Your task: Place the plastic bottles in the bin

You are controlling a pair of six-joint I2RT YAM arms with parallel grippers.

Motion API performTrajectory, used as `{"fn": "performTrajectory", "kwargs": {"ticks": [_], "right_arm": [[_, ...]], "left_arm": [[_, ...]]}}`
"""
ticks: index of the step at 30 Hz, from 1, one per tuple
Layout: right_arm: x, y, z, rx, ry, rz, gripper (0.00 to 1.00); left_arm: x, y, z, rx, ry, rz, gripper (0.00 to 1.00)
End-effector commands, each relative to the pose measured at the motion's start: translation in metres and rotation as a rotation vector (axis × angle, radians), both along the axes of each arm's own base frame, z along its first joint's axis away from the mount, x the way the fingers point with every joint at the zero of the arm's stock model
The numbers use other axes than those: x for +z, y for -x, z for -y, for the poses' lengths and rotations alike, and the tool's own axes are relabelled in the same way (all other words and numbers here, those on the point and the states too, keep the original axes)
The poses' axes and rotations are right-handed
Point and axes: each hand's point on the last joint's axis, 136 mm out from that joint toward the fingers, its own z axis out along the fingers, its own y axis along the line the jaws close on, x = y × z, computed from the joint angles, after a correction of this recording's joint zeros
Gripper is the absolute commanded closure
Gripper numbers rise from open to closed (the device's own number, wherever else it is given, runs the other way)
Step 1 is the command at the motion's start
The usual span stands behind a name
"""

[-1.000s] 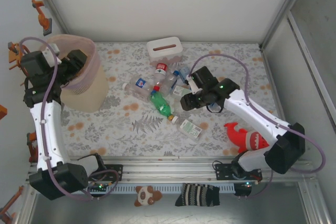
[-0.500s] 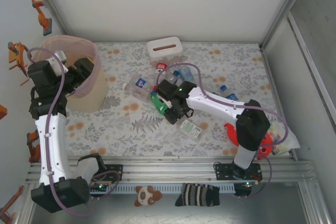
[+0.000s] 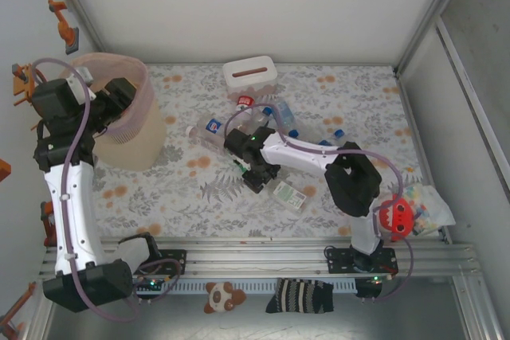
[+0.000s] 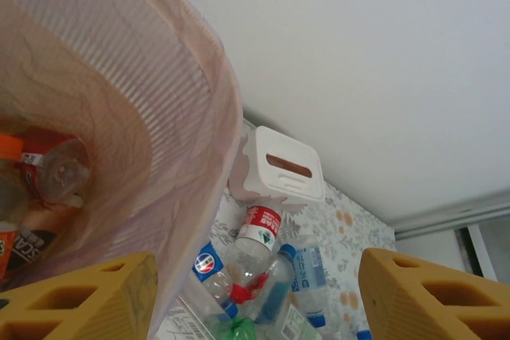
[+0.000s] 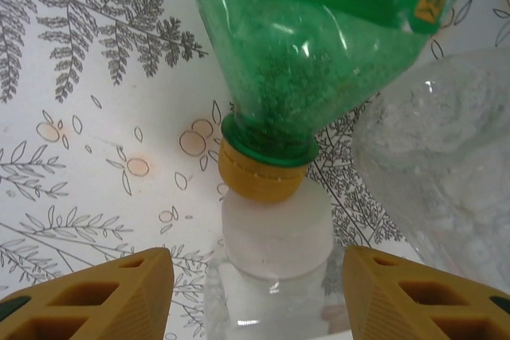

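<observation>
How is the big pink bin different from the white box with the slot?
The bin is pinkish and see-through, while the tissue box is white on top and pinkish-beige below. The bin is far taller and bigger than the tissue box. The bin is round with a wide open top and has bottles inside; the tissue box is rectangular with just a narrow slot on top. Both stand upright on the flowery table.

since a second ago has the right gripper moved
Yes: the right gripper swung left, from right of the tissue box to in line with it.
</observation>
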Motion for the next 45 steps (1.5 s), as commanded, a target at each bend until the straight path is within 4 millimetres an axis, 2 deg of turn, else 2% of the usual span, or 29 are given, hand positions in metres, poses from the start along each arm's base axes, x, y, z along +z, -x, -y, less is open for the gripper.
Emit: {"fn": "performTrajectory", "kwargs": {"ticks": [1,6,16,21,27,33,39,45], "right_arm": [[0.001,-0.001,0.0,0.028,0.031,0.005,0.43],[-0.012,0.001,0.001,0.03,0.061,-0.021,0.42],[-0.035,0.003,0.012,0.04,0.14,-0.037,0.43],[-0.04,0.003,0.012,0.042,0.147,-0.041,0.48],[-0.033,0.002,0.011,0.041,0.135,-0.02,0.59],[-0.01,0.0,0.006,0.038,0.087,0.007,0.66],[0.04,0.001,-0.01,0.018,-0.068,0.049,0.68],[0.101,-0.004,-0.028,-0.008,-0.272,0.12,0.68]], "left_arm": [[0.019,-0.002,-0.001,-0.01,-0.043,0.035,0.33],[0.032,-0.002,0.0,-0.016,-0.045,0.065,0.32],[0.033,0.008,0.001,-0.012,-0.044,0.074,0.31],[0.033,0.01,0.002,-0.014,-0.04,0.076,0.31],[0.032,0.01,0.002,-0.011,-0.035,0.075,0.31],[0.039,0.012,0.005,-0.022,-0.03,0.101,0.31],[0.043,0.016,0.005,-0.017,-0.039,0.132,0.31],[0.044,0.017,0.022,-0.088,0.013,0.182,0.32]]}}
